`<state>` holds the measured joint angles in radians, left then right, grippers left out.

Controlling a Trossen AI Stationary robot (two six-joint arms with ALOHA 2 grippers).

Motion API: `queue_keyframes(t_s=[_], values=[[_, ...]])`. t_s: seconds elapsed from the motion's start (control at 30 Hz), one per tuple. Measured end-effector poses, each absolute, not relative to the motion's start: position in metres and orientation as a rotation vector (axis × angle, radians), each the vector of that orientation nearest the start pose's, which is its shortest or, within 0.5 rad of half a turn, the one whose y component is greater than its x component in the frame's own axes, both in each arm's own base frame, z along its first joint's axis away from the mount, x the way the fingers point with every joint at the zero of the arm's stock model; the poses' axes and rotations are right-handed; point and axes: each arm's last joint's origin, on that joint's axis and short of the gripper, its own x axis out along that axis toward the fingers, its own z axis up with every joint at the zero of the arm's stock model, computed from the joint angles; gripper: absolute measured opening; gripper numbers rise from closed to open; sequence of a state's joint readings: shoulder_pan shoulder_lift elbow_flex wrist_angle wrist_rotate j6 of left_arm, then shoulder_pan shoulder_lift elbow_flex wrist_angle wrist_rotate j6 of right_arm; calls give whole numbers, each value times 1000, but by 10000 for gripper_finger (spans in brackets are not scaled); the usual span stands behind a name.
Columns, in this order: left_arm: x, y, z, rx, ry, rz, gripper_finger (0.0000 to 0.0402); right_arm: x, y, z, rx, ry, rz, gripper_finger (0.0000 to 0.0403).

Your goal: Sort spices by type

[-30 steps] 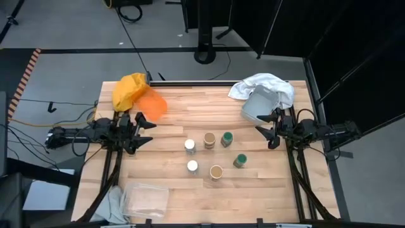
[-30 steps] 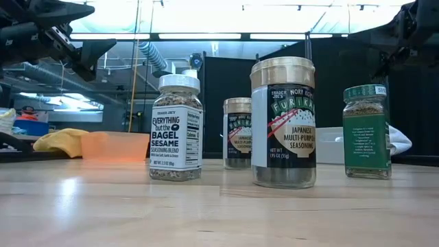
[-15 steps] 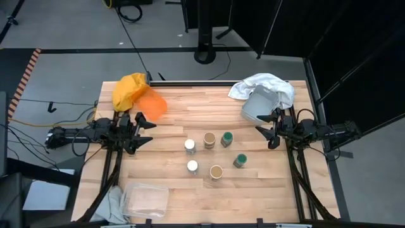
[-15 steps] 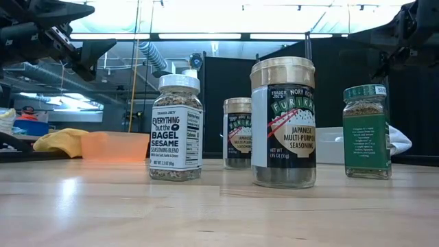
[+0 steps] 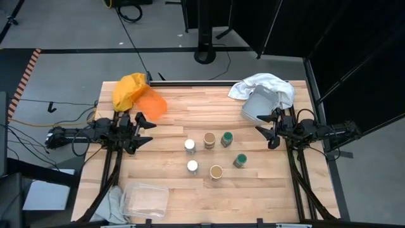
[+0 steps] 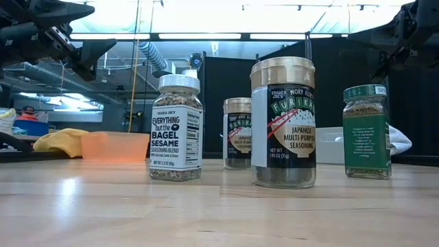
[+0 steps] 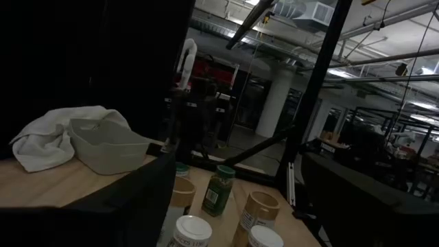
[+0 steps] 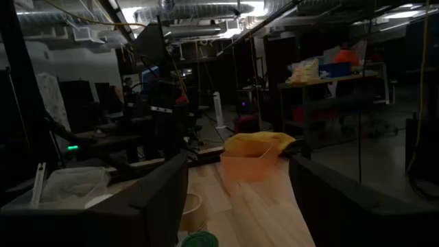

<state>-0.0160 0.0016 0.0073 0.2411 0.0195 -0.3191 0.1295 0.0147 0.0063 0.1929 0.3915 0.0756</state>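
While overhead shows 6 jars [image 5: 212,154], low view shows 4.

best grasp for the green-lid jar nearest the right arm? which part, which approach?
Take the green-lid jar around its lid and neck, coming straight down with the right gripper. It stands upright and has a squarish body, so the fingers should close across two opposite flat sides. The tan-lid jar stands close on its left, so a top approach looks safer than a sideways one.

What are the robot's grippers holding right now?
Nothing. The left gripper and the right gripper are both open and empty at the table's sides, while the spice jars stand untouched in the middle.
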Motion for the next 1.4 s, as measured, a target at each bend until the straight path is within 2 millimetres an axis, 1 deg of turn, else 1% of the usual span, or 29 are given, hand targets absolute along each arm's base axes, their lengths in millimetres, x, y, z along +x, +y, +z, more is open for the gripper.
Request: queue_keyframes(t_s=[0.57, 0.7, 0.9, 1.0, 1.13, 1.3, 1.4], values=[[93, -2, 194, -323, -294, -80, 321, 95, 1, 183, 122, -189, -254, 261], [92, -2, 196, -502, -312, -111, 321, 95, 1, 183, 122, -189, -255, 261], [91, -2, 200, -681, -344, -153, 321, 95, 1, 183, 122, -189, -255, 261], [90, -2, 203, -668, -377, -157, 321, 95, 1, 183, 122, -189, -255, 261], [86, 0, 210, -671, -483, -116, 321, 95, 1, 183, 122, -189, -254, 261], [81, 1, 219, -673, -589, -122, 321, 95, 1, 183, 122, -188, -255, 261], [79, 2, 222, -676, -631, -121, 321, 95, 0, 182, 125, -189, -288, 261]])
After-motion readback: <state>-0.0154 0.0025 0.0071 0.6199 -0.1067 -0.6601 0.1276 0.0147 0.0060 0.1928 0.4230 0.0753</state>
